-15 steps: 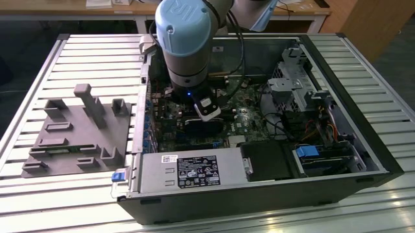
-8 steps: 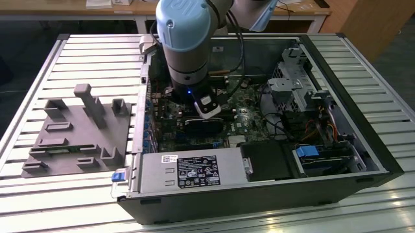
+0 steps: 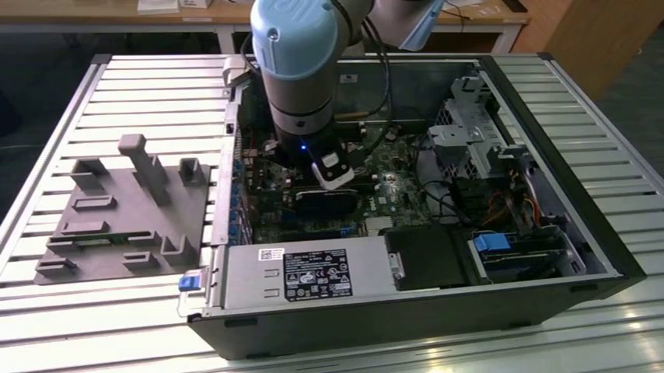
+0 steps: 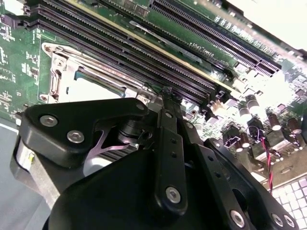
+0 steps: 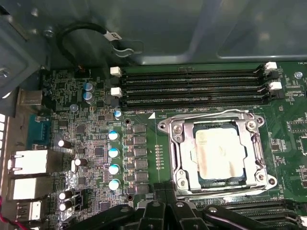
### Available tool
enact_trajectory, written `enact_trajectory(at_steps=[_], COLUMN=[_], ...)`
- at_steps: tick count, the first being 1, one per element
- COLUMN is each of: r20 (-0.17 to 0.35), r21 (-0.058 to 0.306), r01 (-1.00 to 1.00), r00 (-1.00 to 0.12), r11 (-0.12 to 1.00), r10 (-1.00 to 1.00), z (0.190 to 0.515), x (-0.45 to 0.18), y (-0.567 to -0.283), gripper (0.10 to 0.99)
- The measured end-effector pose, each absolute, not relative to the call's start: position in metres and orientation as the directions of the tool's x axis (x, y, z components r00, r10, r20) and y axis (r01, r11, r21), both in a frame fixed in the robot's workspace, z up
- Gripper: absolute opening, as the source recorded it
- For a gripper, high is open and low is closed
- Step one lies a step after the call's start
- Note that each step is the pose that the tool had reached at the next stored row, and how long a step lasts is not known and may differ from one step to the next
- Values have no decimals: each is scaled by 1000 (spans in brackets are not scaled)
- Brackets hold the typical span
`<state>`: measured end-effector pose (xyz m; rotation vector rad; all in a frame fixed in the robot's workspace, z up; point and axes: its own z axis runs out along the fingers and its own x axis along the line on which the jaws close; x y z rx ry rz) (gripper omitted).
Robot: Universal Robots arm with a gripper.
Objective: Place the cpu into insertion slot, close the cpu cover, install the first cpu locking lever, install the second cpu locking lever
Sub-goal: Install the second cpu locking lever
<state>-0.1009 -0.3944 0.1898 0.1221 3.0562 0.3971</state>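
In the first wrist view the cpu [image 5: 218,153], a dull silver square, lies in the insertion slot [image 5: 164,126]. The cpu cover [image 5: 181,143], a silvery frame with a square window, is folded down flat around it. A thin wire lever [image 5: 206,115] runs along the socket edge beside the memory slots. My gripper [image 5: 167,191] stands at the socket's opposite corner, its black fingers together with nothing seen between them. In the second wrist view the gripper [image 4: 168,93] tip sits right at the cover's [image 4: 96,79] edge. In the exterior view the gripper [image 3: 332,177] is low inside the open computer case.
Long black memory slots [image 5: 192,86] lie beside the socket. A black block [image 3: 323,202] sits just below the gripper. The silver power supply [image 3: 311,276], drive cages [image 3: 472,144] and cables crowd the case. A grey fixture [image 3: 130,210] stands on the slatted table at the exterior view's left.
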Motion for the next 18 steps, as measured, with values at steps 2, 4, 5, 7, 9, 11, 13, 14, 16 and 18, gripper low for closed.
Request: enact_trajectory(at_steps=[2,4,5,7,9,11,13,14,16,18], r20=[-47,-47,-47,-48,-48,-48,-48,-48,-48,-48], r21=[257,255,253,248,246,246,246,246,246,246], r01=[71,71,71,71,71,71,71,71,71,71], r00=[-995,-995,-995,-995,-995,-995,-995,-995,-995,-995], r11=[964,964,965,966,967,967,967,967,967,967], r10=[86,86,85,85,85,85,85,85,85,85], z=[190,189,189,189,189,190,191,192,193,195], x=[-100,-100,-100,-100,-100,-100,-100,-100,-100,-100], y=[-394,-394,-394,-394,-394,-394,-394,-394,-394,-394], gripper=[106,106,106,106,106,106,106,106,106,106])
